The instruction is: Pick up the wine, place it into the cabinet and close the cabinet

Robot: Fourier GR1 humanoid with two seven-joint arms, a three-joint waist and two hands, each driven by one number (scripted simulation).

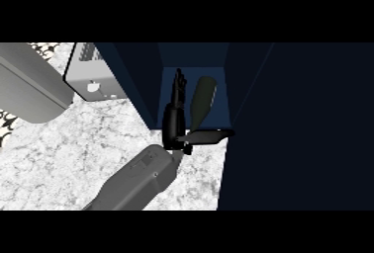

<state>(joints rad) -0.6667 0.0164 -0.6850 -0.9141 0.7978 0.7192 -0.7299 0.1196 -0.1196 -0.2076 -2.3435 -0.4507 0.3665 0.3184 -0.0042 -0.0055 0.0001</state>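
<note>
- Straight ahead, the dark cabinet (252, 123) stands with its door open, its hollow facing me over the marble counter (73, 158).
- Inside that hollow lies the wine (202, 99), tilted, already past the threshold.
- Left hand (175, 123) reaches in beside it, fingers straight, thumb spread, gripping nothing.
- Placing looks done; next I'd withdraw and swing the door shut.
</note>
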